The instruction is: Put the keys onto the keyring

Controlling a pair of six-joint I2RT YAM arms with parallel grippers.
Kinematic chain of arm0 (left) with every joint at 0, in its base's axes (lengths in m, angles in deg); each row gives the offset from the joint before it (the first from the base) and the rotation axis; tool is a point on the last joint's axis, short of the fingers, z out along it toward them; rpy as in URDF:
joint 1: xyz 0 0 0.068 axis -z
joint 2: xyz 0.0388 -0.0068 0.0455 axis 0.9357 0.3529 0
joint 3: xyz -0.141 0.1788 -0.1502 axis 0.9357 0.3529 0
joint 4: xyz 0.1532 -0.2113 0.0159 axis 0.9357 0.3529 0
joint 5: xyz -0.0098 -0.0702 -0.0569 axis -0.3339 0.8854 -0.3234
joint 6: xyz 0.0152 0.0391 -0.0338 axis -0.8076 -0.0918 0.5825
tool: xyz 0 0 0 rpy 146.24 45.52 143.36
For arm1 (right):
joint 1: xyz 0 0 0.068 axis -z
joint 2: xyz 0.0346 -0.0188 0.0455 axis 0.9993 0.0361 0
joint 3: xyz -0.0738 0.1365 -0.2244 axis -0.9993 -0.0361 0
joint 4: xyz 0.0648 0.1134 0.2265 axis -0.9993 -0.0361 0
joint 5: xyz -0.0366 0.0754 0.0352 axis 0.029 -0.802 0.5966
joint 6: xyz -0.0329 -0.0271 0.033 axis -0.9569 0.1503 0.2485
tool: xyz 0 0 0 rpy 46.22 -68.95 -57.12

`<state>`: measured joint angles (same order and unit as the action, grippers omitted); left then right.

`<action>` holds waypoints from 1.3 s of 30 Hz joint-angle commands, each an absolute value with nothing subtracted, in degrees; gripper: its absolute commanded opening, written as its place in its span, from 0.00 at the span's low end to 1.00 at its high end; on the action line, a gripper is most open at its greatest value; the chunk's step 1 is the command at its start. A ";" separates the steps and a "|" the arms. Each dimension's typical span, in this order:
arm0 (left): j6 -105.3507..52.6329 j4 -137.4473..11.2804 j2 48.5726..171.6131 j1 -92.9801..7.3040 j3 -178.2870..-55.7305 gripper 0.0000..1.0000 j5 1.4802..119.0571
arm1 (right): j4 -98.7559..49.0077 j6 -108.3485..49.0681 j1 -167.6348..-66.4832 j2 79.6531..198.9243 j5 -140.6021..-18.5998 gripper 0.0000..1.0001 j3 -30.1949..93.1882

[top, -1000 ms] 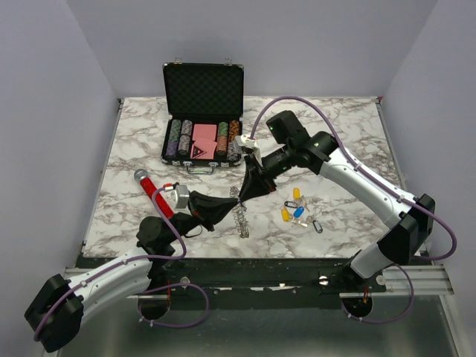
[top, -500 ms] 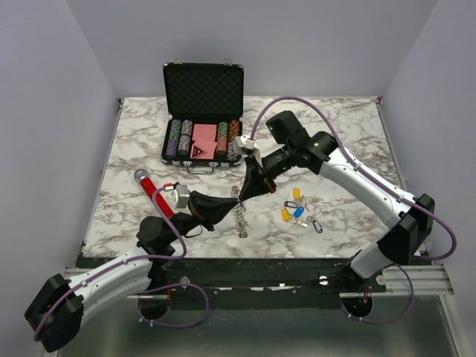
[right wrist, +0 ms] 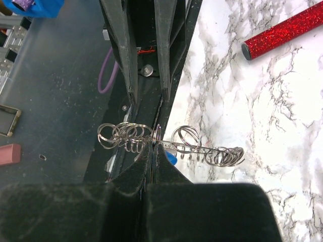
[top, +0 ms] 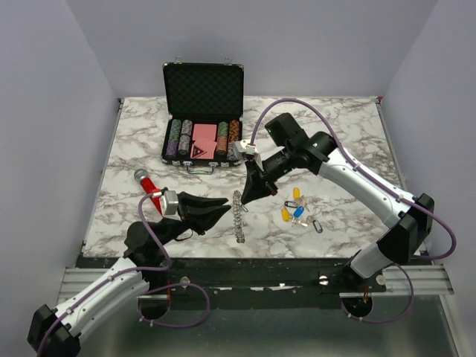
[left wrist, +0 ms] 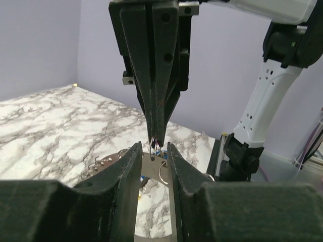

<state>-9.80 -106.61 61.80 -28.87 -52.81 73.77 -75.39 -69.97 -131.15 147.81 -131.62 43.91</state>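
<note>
The right gripper (right wrist: 153, 147) has its jaws pressed together on a single loop of the keyring (right wrist: 222, 155), pinching it near the middle of its length, so the fringe of small rings trails off to either side. The left gripper (left wrist: 153, 148) faces it with jaws spread and nothing between them, just short of the ring.

The keyring looks light but stiff, more a straight strip than a round hoop. It should stay straight but may swing from whatever single point is held, and the thin steel will likely slide in smooth pads. A second hold close beside the first pinch, on one loop rather than the bundle, would steady it for threading. The keys (top: 296, 210) lie in a loose cluster on the marble table (top: 357, 149), near the right gripper and apart from the ring. They are tiny and best taken by their plastic heads.

The right wrist view shows the pinch and individual loops. The overhead view shows the keys, the poker chip case (top: 202, 111) and the ring's full run. Whether the ring's lower end rests on the marble is hard to judge.
</note>
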 commanded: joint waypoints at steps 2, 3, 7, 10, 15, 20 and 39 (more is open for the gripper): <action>-15.86 -91.68 57.37 -30.22 -56.61 0.36 77.93 | -77.97 -72.75 -131.26 148.30 -132.34 0.00 45.34; -17.71 -89.30 57.36 -30.31 -58.10 0.36 78.98 | -78.50 -73.62 -131.26 148.38 -132.08 0.01 45.25; -25.96 -76.14 60.34 -30.49 -66.61 0.36 83.90 | -80.87 -77.14 -131.18 148.12 -130.24 0.01 44.81; -31.51 -66.72 64.29 -30.58 -73.47 0.40 88.38 | -81.85 -79.08 -131.26 148.03 -128.92 0.00 44.81; -37.14 -57.12 69.83 -30.75 -80.60 0.48 93.75 | -82.73 -80.57 -131.26 147.77 -127.68 0.01 44.37; -39.78 -55.36 73.96 -30.75 -83.16 0.53 97.18 | -82.64 -80.49 -131.35 147.68 -127.77 0.00 44.37; -41.72 -54.04 82.50 -30.84 -87.99 0.35 97.80 | -82.37 -80.22 -131.52 147.68 -127.95 0.00 44.02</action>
